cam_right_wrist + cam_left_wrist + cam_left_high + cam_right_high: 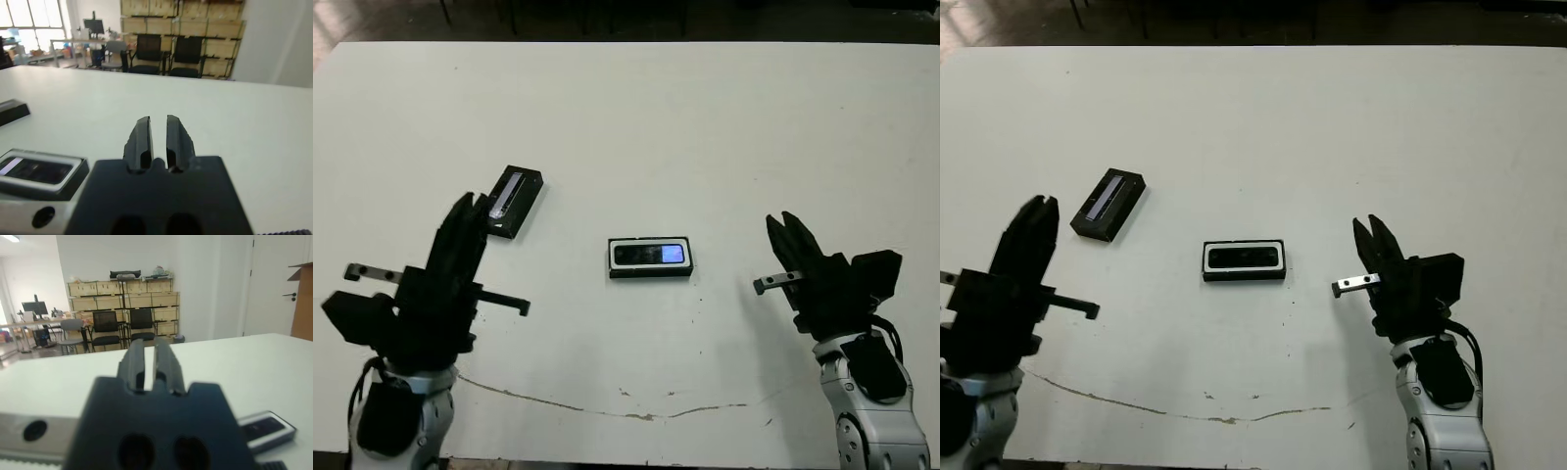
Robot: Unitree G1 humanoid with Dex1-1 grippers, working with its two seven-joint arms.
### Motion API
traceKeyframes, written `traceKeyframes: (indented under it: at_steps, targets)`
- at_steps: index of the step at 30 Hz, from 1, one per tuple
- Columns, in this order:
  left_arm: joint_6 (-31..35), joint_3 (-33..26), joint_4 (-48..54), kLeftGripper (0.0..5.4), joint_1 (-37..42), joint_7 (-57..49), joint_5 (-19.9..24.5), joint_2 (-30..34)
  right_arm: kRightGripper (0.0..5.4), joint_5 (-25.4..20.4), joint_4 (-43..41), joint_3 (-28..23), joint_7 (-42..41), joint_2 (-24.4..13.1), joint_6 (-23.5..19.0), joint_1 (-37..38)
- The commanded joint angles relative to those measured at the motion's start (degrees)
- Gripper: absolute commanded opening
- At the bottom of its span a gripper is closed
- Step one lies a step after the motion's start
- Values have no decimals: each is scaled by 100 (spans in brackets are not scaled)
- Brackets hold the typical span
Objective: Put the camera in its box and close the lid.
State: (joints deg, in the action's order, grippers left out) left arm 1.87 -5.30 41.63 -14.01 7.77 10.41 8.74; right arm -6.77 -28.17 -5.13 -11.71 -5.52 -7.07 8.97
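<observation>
The camera (651,255), a slim black bar with a small bluish screen, lies inside the box (651,273), a shallow black tray with a white lining, at the table's middle. The lid (514,201), black with a silvery strip on top, rests on the table to the left of the box, turned at an angle. My left gripper (470,206) hovers just left of and nearer than the lid, slightly open and holding nothing. My right gripper (785,225) hangs to the right of the box, apart from it, partly open and holding nothing. The right wrist view shows the box (73,183) and the lid (12,110).
A thin cracked line (607,411) runs across the white table (705,127) near its front edge. Beyond the far edge the floor is dark. The wrist views show chairs (149,54) and stacked wooden crates (122,298) past the table.
</observation>
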Motion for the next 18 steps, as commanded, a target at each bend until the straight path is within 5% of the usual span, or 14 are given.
traceKeyframes:
  at_steps: [1,12,18]
  targets:
    - [-23,-87,-480,0,281,97,53,71,3,100,317,-58,206,3,137,-200]
    - [432,46,-896,0,723,-109,-270,-26,3,275,1107,167,629,223,636,-661]
    - [1641,28,-981,36,1361,-300,-758,354,0,163,1408,163,613,304,890,-800]
